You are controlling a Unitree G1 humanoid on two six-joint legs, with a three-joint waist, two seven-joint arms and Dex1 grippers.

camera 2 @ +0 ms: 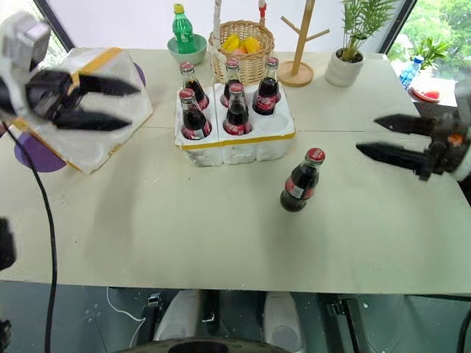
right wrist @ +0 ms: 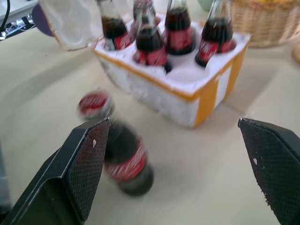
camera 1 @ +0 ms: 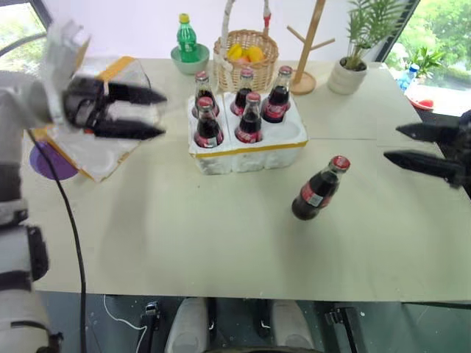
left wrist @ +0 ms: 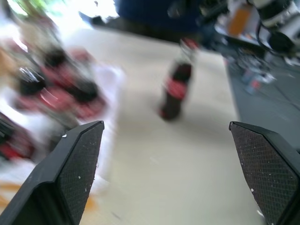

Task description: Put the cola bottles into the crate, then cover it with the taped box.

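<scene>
Five cola bottles (camera 2: 237,110) in crate (camera 2: 235,147); basket (camera 2: 246,44) behind.

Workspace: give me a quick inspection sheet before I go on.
Surface: pale table.
Job's things: five bottles standing in the crate, front right hole free; sixth bottle standing on the table beside it; taped box lying open side up at left.
Clutter: green bottle, basket, wooden stand, potted plant, purple disc.
Grippers: left gripper and right gripper open, empty.
Cables: black cable at left.
Surroundings: windows, greenery.
</scene>
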